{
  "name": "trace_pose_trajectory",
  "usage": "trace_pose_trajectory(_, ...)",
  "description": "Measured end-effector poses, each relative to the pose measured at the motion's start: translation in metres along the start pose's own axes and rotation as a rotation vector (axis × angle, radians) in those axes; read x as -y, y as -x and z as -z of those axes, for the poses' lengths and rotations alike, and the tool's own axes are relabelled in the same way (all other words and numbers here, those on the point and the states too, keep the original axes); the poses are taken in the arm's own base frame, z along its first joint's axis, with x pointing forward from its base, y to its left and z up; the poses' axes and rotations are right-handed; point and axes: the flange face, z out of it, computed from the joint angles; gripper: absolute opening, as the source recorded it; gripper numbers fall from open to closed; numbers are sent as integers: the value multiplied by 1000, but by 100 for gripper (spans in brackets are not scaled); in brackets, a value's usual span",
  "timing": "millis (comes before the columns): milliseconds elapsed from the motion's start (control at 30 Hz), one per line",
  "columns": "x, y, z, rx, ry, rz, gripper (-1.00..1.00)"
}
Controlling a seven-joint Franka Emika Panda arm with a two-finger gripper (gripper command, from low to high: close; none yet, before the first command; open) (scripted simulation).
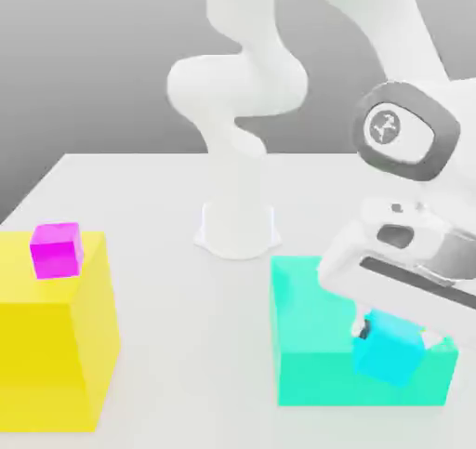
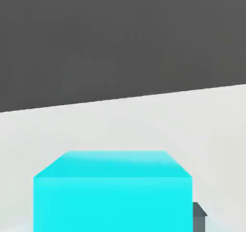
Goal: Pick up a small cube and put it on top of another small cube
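Observation:
The small cyan cube [image 1: 389,348] sits between the fingers of my gripper [image 1: 391,336], which is shut on it at the exterior view's right. It hangs over the front right part of the large teal-green block [image 1: 311,340], slightly tilted; whether it touches the block I cannot tell. In the hand view the cyan cube [image 2: 113,192] looms close, with one dark fingertip [image 2: 199,215] beside it. A small magenta cube [image 1: 56,249] rests on top of a big yellow block [image 1: 56,349] at the exterior view's left.
The arm's white base [image 1: 237,229] stands on the pale table [image 1: 186,345] behind the blocks. Open table surface lies between the yellow and teal blocks. The table's far edge meets a grey backdrop.

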Motion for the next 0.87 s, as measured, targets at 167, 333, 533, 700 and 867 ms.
trace_pose_trajectory(167, -30, 42, 44, 75, -46, 147, -100)
trace_pose_trajectory(333, -72, 66, 70, 167, -108, 257, -100)
trace_pose_trajectory(533, -121, 97, 88, 252, -212, 396, -100)
trace_pose_trajectory(700, -129, 109, 53, 279, -255, 412, -100)
trace_pose_trajectory(867, -125, 119, 25, 279, -257, 413, 100)
